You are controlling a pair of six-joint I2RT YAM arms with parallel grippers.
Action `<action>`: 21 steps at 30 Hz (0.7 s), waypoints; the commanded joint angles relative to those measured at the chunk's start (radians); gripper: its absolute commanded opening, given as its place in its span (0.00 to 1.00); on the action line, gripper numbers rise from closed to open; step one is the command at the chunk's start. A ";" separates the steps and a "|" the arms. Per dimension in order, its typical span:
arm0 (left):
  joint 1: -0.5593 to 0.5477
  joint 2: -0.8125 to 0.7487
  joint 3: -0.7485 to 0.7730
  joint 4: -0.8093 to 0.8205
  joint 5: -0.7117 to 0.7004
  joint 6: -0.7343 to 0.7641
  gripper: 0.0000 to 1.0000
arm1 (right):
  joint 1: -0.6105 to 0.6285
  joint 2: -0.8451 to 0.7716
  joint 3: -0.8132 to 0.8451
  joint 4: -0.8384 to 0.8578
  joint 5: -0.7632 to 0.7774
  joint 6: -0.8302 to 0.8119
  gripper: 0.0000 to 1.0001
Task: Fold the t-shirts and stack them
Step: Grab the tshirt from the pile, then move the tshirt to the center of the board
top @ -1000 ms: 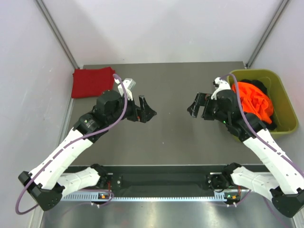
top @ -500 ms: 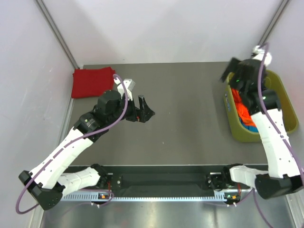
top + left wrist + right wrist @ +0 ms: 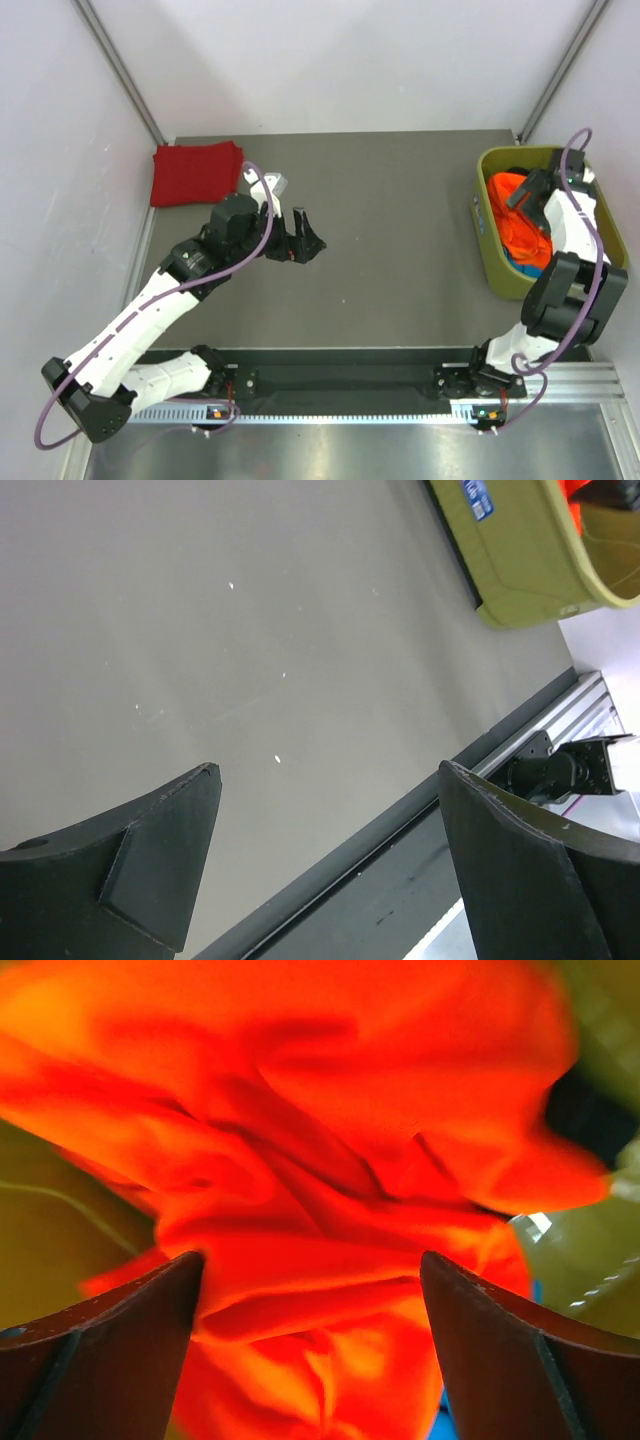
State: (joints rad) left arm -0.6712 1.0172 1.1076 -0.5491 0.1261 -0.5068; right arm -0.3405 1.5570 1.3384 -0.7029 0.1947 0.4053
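The dark red t-shirt [image 3: 193,172] lies folded at the table's far left corner. The bright orange t-shirt [image 3: 520,215] lies crumpled in the olive-green tub [image 3: 487,240] at the right; it fills the right wrist view [image 3: 300,1160]. My right gripper [image 3: 532,190] hangs over the tub just above the orange shirt, jaws wide open and empty [image 3: 312,1270]. My left gripper [image 3: 303,236] is open and empty above the bare table middle [image 3: 325,780].
The tub also shows at the top right of the left wrist view [image 3: 520,550]. Dark and blue cloth [image 3: 520,262] lies under the orange shirt in the tub. White walls enclose the table; a metal rail [image 3: 340,380] runs along its near edge.
My right arm has swung from the table middle to the far right and come down over the tub, above the orange shirt. The left arm has barely moved.
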 commanded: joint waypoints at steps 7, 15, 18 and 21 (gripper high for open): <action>-0.001 0.018 -0.011 0.037 -0.008 -0.015 0.93 | -0.026 0.015 0.069 0.039 -0.084 0.010 0.15; -0.001 0.000 -0.032 0.147 0.102 -0.027 0.91 | 0.008 -0.083 0.523 -0.017 -0.263 0.010 0.00; 0.001 -0.011 -0.023 0.137 0.090 -0.052 0.89 | 0.017 -0.142 0.628 0.107 -0.446 0.072 0.00; 0.002 -0.026 0.017 0.059 -0.041 -0.050 0.88 | 0.038 -0.212 0.646 0.323 -0.679 0.212 0.00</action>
State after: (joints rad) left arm -0.6712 1.0325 1.0817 -0.4885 0.1745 -0.5449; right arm -0.3286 1.4414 1.9179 -0.6323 -0.2104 0.4911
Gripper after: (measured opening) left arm 0.886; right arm 0.043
